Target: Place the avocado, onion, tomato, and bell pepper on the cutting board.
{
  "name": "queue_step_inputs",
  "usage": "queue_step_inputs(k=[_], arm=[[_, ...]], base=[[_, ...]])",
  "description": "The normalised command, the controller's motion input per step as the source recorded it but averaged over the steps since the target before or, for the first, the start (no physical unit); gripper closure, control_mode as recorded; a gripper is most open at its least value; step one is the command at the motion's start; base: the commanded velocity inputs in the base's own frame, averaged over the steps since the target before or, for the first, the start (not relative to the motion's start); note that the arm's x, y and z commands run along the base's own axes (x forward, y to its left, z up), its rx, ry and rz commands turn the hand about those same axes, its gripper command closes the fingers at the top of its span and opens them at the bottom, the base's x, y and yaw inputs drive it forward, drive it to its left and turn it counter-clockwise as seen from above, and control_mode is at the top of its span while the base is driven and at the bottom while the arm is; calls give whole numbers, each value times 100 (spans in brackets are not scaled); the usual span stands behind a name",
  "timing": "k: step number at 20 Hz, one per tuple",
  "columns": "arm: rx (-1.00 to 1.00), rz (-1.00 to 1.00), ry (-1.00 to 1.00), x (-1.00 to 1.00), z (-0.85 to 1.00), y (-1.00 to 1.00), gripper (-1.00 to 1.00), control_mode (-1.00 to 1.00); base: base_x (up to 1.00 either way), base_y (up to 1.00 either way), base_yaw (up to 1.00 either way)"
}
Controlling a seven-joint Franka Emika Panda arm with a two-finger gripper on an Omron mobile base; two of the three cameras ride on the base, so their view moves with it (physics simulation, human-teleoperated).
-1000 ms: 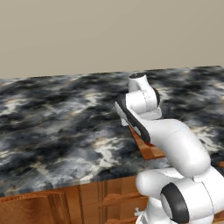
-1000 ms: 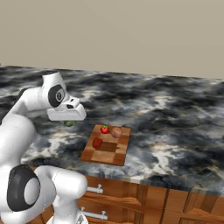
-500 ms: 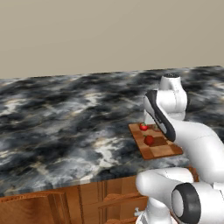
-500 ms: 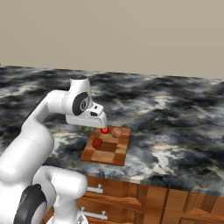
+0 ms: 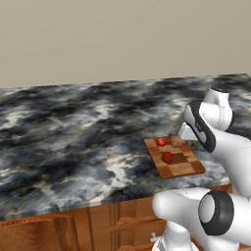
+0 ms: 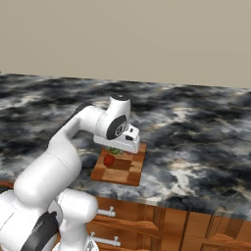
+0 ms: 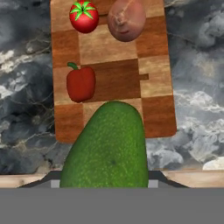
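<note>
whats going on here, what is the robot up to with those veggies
The white robot arm's gripper is shut on the avocado and holds it above the checkered cutting board on the dark marble counter. The tomato, the onion and the bell pepper already lie on the board, each apart from the others. The avocado is the last one not yet set down.
</note>
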Motion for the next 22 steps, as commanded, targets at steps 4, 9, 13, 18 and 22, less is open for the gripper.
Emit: queue_step_inputs(k=[4, 9, 13, 18, 22], arm=[[3, 0, 6, 23, -23, -32, 100, -100], [1, 0, 12, 26, -32, -9, 100, -100], [1, 0, 13, 12, -40, 0, 100, -100], [1, 0, 12, 9, -42, -1, 100, -100], [1, 0, 8, 11, -35, 0, 100, -100]], base=[[0, 0, 0], [0, 0, 0], [0, 0, 0], [0, 0, 0], [0, 0, 0]])
